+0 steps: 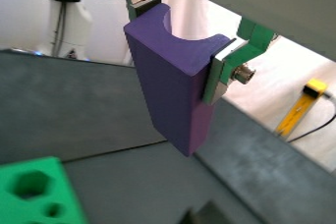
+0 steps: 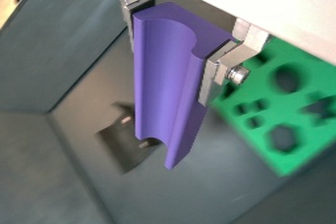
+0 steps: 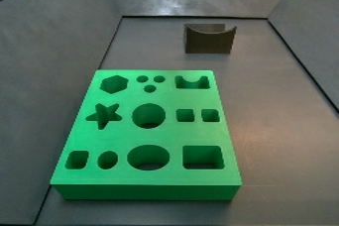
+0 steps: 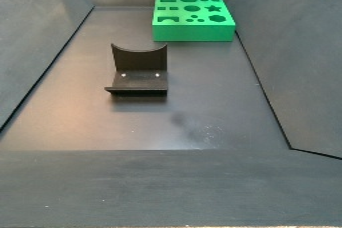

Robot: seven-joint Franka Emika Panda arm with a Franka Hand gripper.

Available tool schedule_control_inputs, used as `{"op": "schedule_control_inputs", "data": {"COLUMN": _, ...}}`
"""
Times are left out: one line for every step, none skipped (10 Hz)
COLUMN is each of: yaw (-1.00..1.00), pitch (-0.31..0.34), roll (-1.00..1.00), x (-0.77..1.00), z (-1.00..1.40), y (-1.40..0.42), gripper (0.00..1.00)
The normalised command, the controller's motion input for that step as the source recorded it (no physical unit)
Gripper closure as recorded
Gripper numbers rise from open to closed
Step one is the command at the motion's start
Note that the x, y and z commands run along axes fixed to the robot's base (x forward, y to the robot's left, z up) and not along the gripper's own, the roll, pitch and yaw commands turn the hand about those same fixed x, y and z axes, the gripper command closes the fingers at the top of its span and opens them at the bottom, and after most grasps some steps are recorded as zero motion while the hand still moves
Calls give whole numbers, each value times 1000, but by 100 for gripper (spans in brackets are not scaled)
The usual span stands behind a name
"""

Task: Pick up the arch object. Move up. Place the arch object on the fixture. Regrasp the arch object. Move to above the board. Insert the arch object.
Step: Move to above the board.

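The purple arch object (image 1: 178, 85) (image 2: 168, 90) hangs upright, well above the grey floor, with its curved groove end up between the fingers. My gripper (image 1: 182, 39) (image 2: 174, 39) is shut on it, one silver finger (image 1: 223, 71) pressing each side. Far below lies the green board (image 1: 33, 194) (image 2: 282, 110), off to one side of the piece. The dark fixture (image 2: 132, 141) sits off to the other side of the arch's lower end. In both side views the board (image 3: 153, 131) (image 4: 194, 17) and the fixture (image 3: 208, 38) (image 4: 138, 69) rest on the floor, while the gripper stays out of frame and only the arch's lower end shows at the top edge of one.
Sloping grey walls (image 4: 40, 62) enclose the floor on all sides. Beyond the wall a yellow tool (image 1: 312, 98) and a white stand (image 1: 73, 17) show in a wrist view.
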Motion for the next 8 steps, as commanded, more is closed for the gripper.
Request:
{"op": "schedule_control_inputs", "data": {"yaw": -264, "pitch": -165, "roll": -1000, "x": -535, "z": 240, "y": -354, "gripper": 100}}
{"op": "schedule_control_inputs", "data": {"yaw": -268, "pitch": -147, "roll": -1000, "x": -325, "z": 130, "y": -182, "gripper": 100}}
{"op": "schedule_control_inputs", "data": {"yaw": -274, "pitch": -122, "roll": -1000, "x": -172, "z": 58, "y": -79, "gripper": 100}}
{"op": "schedule_control_inputs", "data": {"yaw": -275, "pitch": -109, "roll": -1000, "x": -120, "z": 46, "y": -39, "gripper": 100}}
{"op": "schedule_control_inputs", "data": {"yaw": -267, "pitch": -99, "roll": -1000, "x": -89, "z": 14, "y": 5, "gripper": 100}}
{"op": "schedule_control_inputs", "data": {"yaw": -262, "pitch": -99, "roll": -1000, "x": -83, "z": 12, "y": 14, "gripper": 100}}
{"op": "schedule_control_inputs", "data": {"yaw": -179, "pitch": -78, "roll": -755, "x": -73, "z": 8, "y": 28, "gripper": 100}}
{"op": "schedule_control_inputs", "data": {"yaw": -136, "pitch": -71, "roll": -607, "x": -65, "z": 4, "y": 24, "gripper": 100}}
